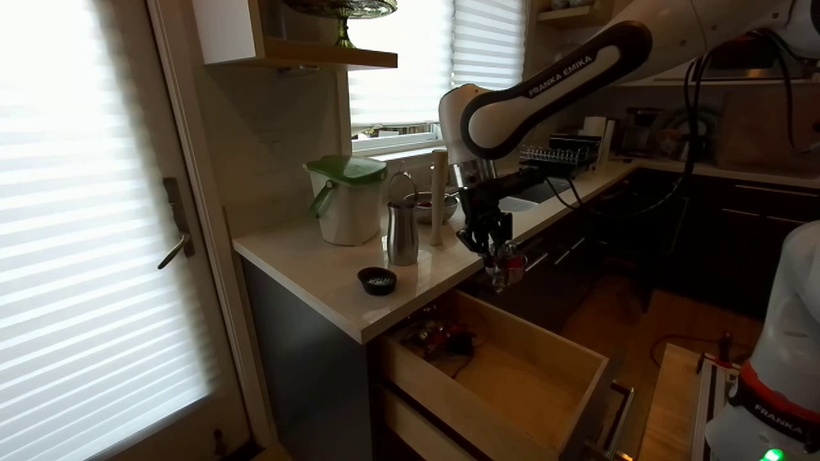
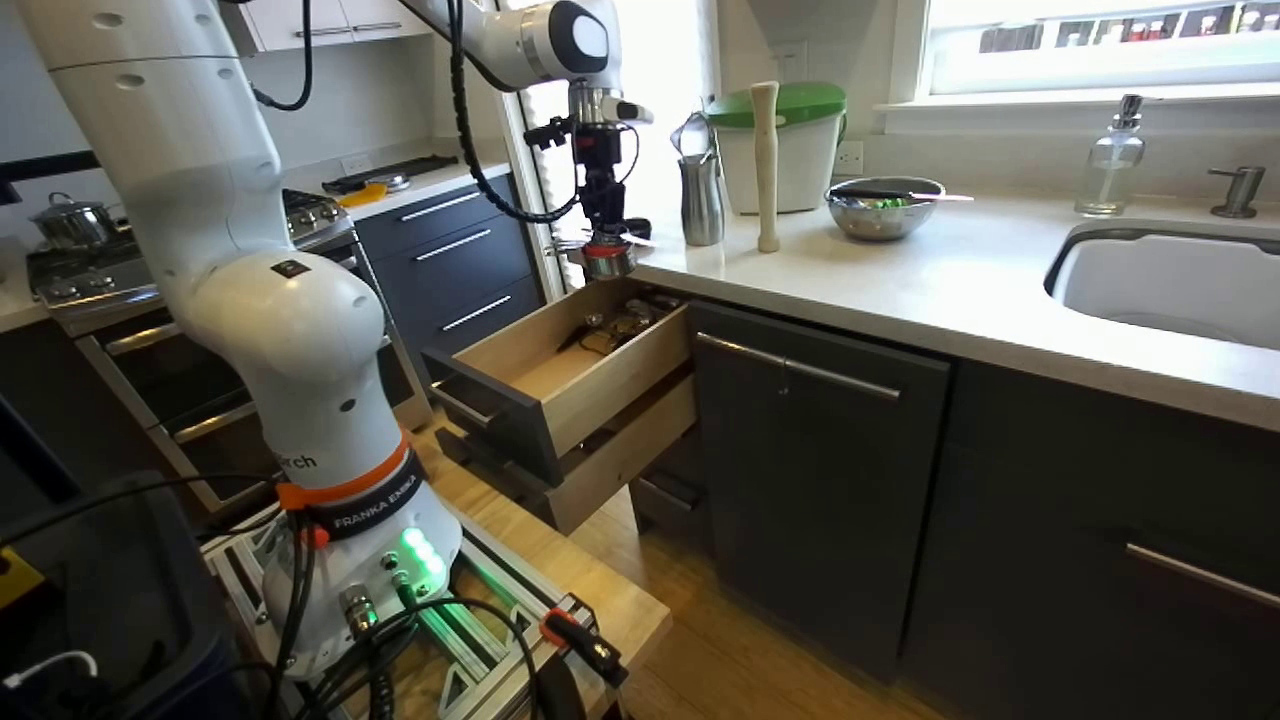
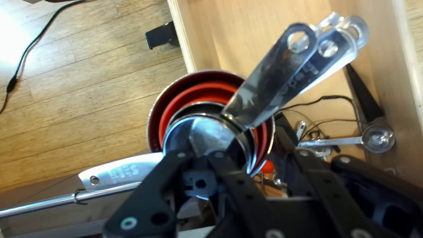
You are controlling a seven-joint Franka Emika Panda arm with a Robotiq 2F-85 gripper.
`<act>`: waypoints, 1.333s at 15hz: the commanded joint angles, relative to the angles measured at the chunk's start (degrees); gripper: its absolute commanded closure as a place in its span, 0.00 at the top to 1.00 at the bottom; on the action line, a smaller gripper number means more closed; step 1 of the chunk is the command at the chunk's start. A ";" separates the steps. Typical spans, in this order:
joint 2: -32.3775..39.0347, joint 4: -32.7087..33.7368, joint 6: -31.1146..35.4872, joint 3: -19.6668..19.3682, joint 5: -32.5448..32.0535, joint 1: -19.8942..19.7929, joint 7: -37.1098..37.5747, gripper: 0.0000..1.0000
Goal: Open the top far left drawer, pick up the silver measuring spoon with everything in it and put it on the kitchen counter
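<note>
Pincer (image 3: pixel 200 157): narrow, clamped on the cups (image 3: pixel 210 132); exact contact hidden.
Cups: the task's load, held in air; nested, presumably so all travel together. Handles toward 2 and 8 o'clock, wrist view.
Drawer (image 1: pixel 532 384): at 6 o'clock in an exterior view; open, likely for access.
Countertop (image 1: pixel 323 275): at 9 o'clock, same view; front edge near the cups, clearance uncertain; raise before crossing.
Obstacles: bowl (image 1: pixel 381 292) and jug (image 1: pixel 402 237), near 9 o'clock.
Open room: between bowl and front corner.
</note>
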 commanded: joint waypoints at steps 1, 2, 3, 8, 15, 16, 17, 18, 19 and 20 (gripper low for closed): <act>2.42 5.23 -1.16 -1.81 -2.96 -2.55 1.41 0.06; 2.92 6.44 -0.61 -2.27 -3.38 -3.04 0.91 0.06; 3.69 8.03 -0.20 -2.67 -3.91 -3.44 -0.19 0.06; 5.90 13.06 -1.63 -4.91 -9.35 -5.12 -6.60 0.06; 7.17 13.39 -0.16 -8.65 -10.99 -8.39 -9.75 0.06; 7.35 13.29 0.61 -8.98 -11.00 -8.81 -10.58 0.06; 7.42 12.98 2.56 -9.17 -10.41 -9.32 -12.70 0.06; 7.52 12.89 3.52 -9.30 -10.20 -9.70 -14.61 0.06; 7.77 12.76 5.13 -9.32 -9.90 -10.05 -16.95 0.06; 8.01 12.67 6.40 -9.30 -9.74 -10.30 -19.18 0.06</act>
